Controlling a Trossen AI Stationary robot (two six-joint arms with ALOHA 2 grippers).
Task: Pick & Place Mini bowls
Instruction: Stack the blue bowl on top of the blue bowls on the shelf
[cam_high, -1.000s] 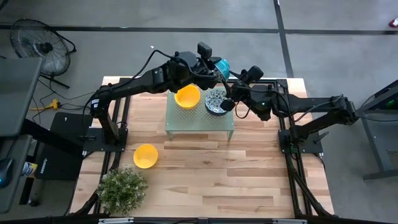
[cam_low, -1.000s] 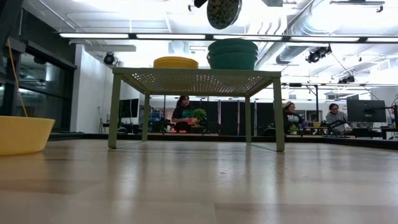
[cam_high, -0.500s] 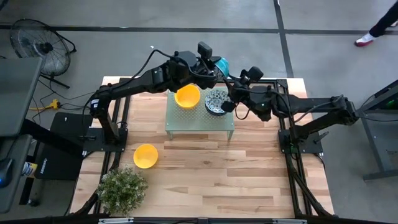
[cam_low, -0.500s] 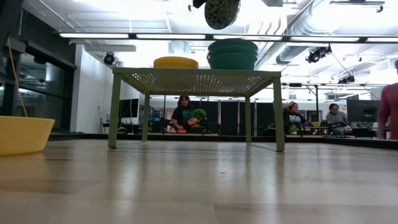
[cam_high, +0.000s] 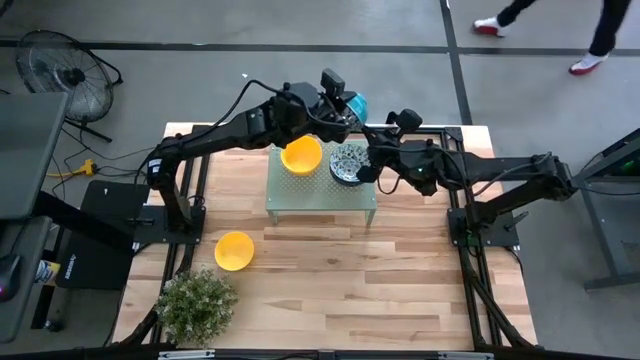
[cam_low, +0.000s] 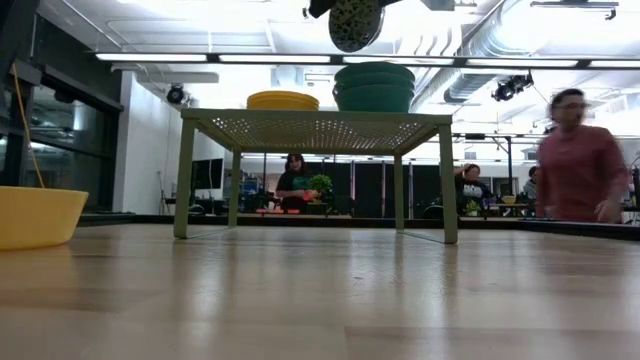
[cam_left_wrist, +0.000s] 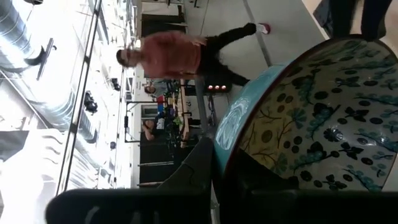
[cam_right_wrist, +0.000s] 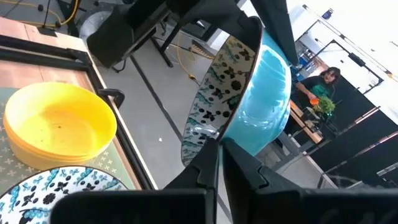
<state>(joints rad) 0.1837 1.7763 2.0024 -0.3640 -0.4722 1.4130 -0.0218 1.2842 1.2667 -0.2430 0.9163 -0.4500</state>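
Held aloft above the far end of the pale green perforated stand (cam_high: 320, 183): one patterned bowl (cam_high: 351, 103), turquoise outside, tilted on edge. Left gripper (cam_high: 343, 104) clenched on its rim, dark fingers (cam_left_wrist: 199, 171) pinching the edge in the left wrist view. Right gripper (cam_right_wrist: 220, 149) also closed on the same bowl's lower rim, fingers (cam_right_wrist: 245, 163) pressed together around it, both arms meeting over the stand.

On the stand below: a stack of yellow bowls (cam_high: 301, 155) beside a stack of patterned bowls (cam_high: 348, 164), the two stacks near each other but apart. Seen from tabletop level as a yellow stack and a teal stack side by side on top, the lifted bowl hanging above them.

Lone yellow bowl (cam_high: 233, 250) on the wooden tabletop (cam_high: 400, 290), well apart from the stand, near the potted plant (cam_high: 196, 303). Person in a red top (cam_low: 576, 170) walking past beyond the tabletop; others seated in the room behind.
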